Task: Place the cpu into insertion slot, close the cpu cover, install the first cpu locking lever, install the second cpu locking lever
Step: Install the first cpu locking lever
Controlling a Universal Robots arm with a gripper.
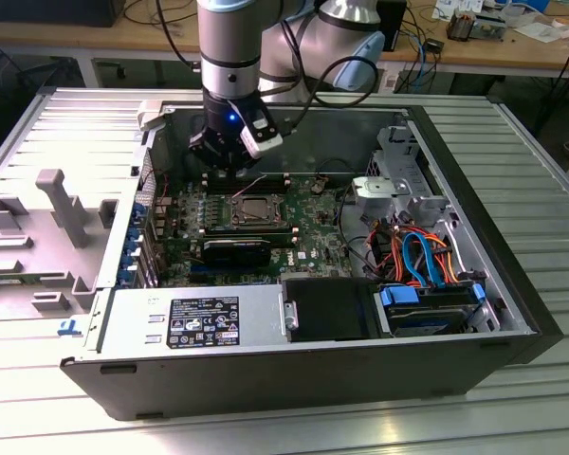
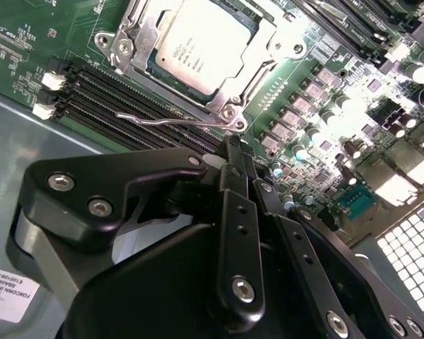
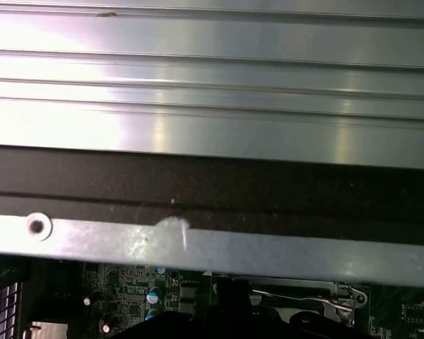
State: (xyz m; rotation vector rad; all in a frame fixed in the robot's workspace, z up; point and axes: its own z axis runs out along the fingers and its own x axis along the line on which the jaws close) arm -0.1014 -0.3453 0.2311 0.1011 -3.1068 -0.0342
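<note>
Black hand (image 2: 234,152) closed beside locking lever (image 2: 180,121)

Case wall (image 3: 212,183) close beside socket (image 2: 198,49)

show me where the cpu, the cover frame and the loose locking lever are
cpu (image 2: 198,49), second wrist view, middle of its silver metal top
cover frame (image 2: 138,35), second wrist view, its side strip beside the cpu
locking lever (image 2: 177,121), second wrist view, thin wire arm next to the dark memory slots
</note>
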